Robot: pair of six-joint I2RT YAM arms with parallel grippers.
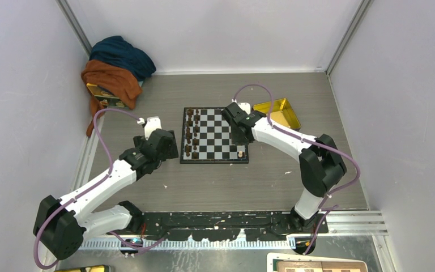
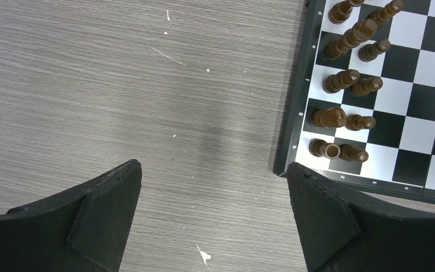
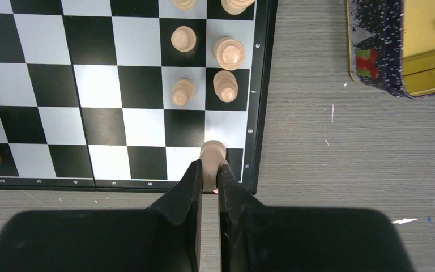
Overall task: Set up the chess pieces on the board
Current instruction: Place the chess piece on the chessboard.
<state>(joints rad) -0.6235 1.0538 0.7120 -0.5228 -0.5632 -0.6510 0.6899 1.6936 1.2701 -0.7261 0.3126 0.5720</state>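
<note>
The board (image 1: pixel 218 137) lies mid-table. My right gripper (image 3: pixel 210 169) is shut on a light-tan chess piece (image 3: pixel 212 152) over the near right corner square; from above this piece (image 1: pixel 241 153) is hidden by the right gripper (image 1: pixel 240 147). I cannot tell whether it touches the board (image 3: pixel 141 85). Several more tan chess pieces (image 3: pixel 229 54) stand in the two right-hand columns. My left gripper (image 2: pixel 212 166) hangs open over bare table beside the board's near left corner (image 2: pixel 288 164), with nothing between its fingers; from above the left gripper (image 1: pixel 167 145) is left of the board.
Dark brown pieces (image 1: pixel 191 134) fill the board's two left columns (image 2: pixel 340 82). A shiny yellow tray (image 1: pixel 277 113) sits right of the far corner (image 3: pixel 425 45). Blue cloth (image 1: pixel 122 56) and orange cloth (image 1: pixel 110 79) are heaped in the back left corner.
</note>
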